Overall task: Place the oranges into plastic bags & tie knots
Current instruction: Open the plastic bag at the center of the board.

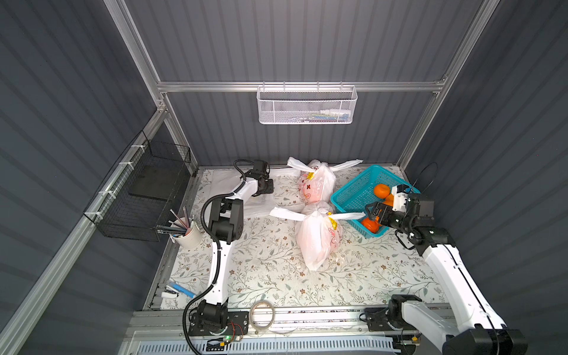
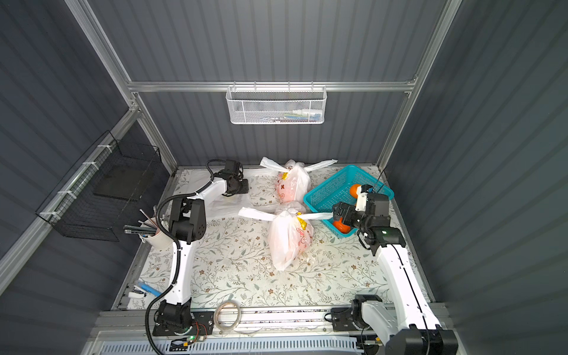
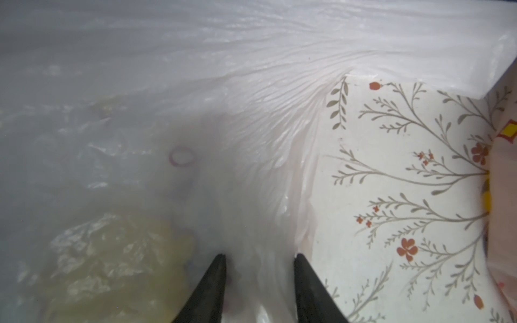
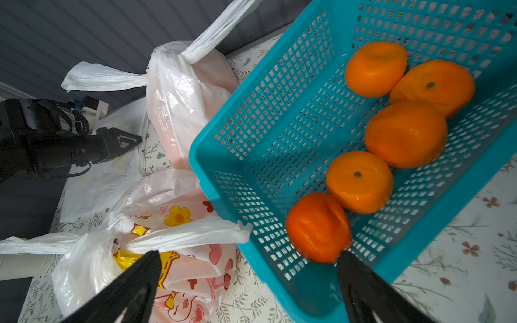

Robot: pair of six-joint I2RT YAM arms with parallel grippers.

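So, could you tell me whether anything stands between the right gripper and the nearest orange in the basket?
Yes: the open right gripper straddles the teal basket's corner wall; one finger is outside, over the tied bag, whose handle end lies against that rim beside the orange.

both top views overlook the whole table [image 1: 261, 276]; wrist views sit close.

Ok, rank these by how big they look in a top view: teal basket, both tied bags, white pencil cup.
Largest to smallest:
1. teal basket
2. nearer tied bag
3. farther tied bag, though it sits farther from the camera, so the two bags may really match
4. white cup
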